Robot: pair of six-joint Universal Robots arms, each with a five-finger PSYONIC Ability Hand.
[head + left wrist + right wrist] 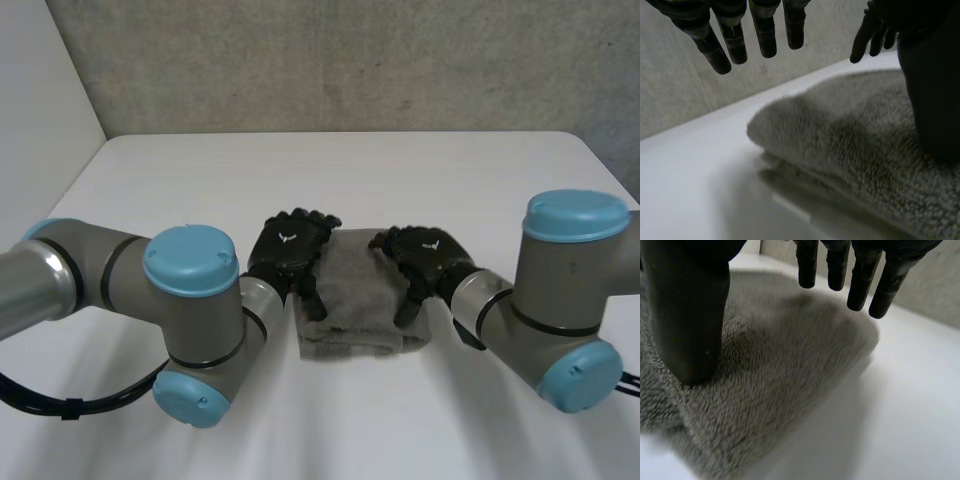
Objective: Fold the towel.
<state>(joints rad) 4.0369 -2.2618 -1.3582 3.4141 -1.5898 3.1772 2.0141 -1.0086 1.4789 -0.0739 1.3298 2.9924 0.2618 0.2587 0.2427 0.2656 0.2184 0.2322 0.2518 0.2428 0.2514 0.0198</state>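
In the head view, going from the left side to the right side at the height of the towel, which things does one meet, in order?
left arm → left robot hand → towel → right robot hand → right arm

Pretty bare setup: a plain white table (pixel 340 170) pushed up against a rough grey, concrete-looking wall (pixel 350 60), with a smoother pale wall (pixel 40 90) off to the left. Soft, even lighting.
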